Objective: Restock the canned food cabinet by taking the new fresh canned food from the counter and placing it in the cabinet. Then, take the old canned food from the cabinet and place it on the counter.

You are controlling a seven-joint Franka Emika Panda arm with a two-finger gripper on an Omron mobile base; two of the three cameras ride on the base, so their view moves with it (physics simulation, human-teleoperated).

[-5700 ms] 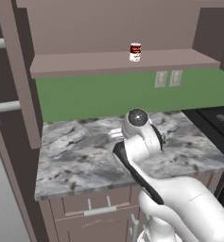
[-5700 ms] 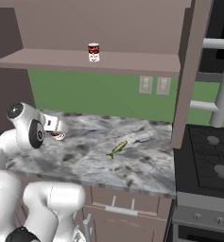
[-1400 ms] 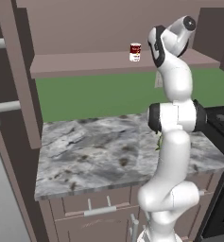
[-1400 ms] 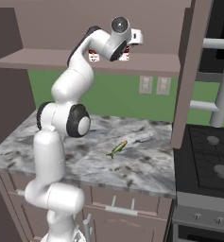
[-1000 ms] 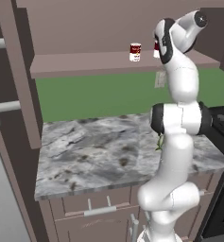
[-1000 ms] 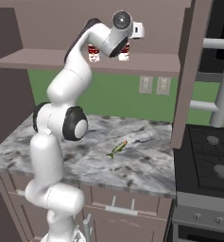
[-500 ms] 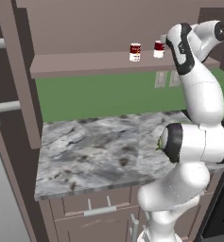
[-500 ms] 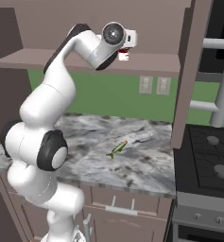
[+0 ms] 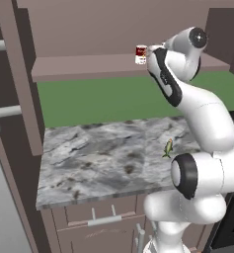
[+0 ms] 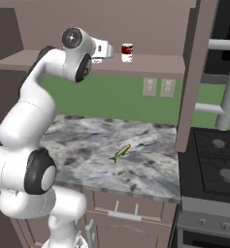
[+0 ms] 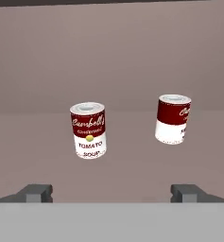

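Note:
Two red-and-white soup cans stand upright on the cabinet's shelf board (image 11: pixel 47 160). In the hand view one can (image 11: pixel 89 131) is left of centre and the other (image 11: pixel 173 119) is to the right. My gripper (image 11: pixel 112 193) is open in front of the shelf, aimed between them and apart from both, with nothing between its fingertips (image 11: pixel 38 192). From the right base view my gripper (image 10: pixel 109 49) hangs just left of one can (image 10: pixel 127 52); my arm hides most of the second can. From the left base view one can (image 9: pixel 141 54) shows beside my arm. The marbled counter (image 9: pixel 98 158) lies below.
A small green-and-yellow item (image 10: pixel 120 152) lies on the counter (image 10: pixel 82 140), also seen as the item (image 9: pixel 168 147) by my arm. A tall cabinet door panel (image 10: pixel 191 72) stands right of the shelf, a stove (image 10: pixel 218 164) beyond it. Two outlets (image 10: pixel 157 87) sit on the green wall.
My gripper has let go of the can it carried up; that can now stands free on the shelf. The hand has drawn back and left from it, and the arm has folded lower.

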